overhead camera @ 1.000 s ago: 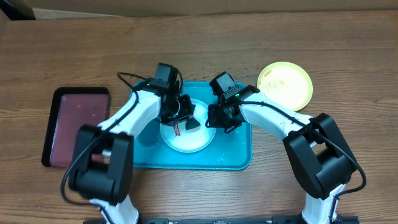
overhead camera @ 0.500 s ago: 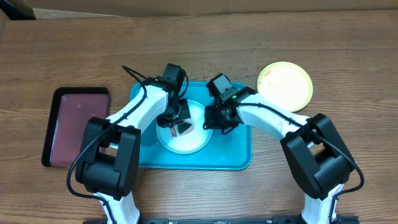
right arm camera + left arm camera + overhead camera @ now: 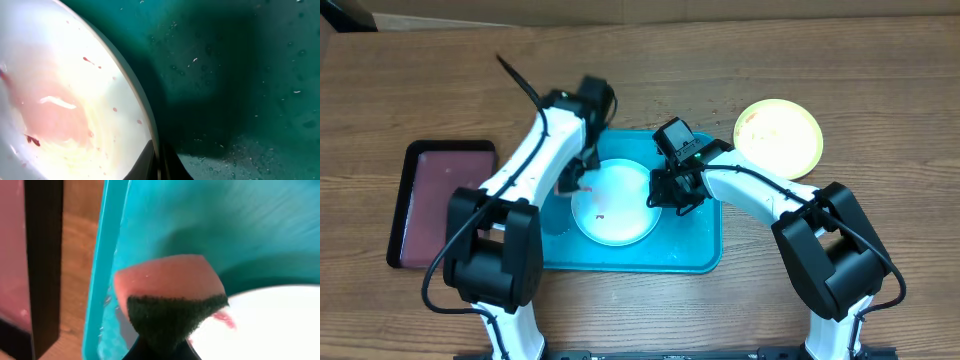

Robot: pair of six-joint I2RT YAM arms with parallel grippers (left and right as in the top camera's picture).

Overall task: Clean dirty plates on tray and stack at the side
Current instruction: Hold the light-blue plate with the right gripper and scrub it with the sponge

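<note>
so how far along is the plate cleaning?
Roughly midway at best. Looks done: the yellow plate sits off the tray on the table, though faint reddish marks show on it. In hand: right fingers pinch the rim of the white plate on the tray, left fingers hold a sponge at its edge; red specks show on the plate. Left: finish wiping, then stack.

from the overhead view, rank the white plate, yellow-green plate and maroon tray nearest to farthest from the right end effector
1. white plate: on the turquoise tray, its rim right at the right end effector.
2. yellow-green plate: outside that tray, off to the robot's right.
3. maroon tray: far over on the robot's left, beyond the left arm.
</note>
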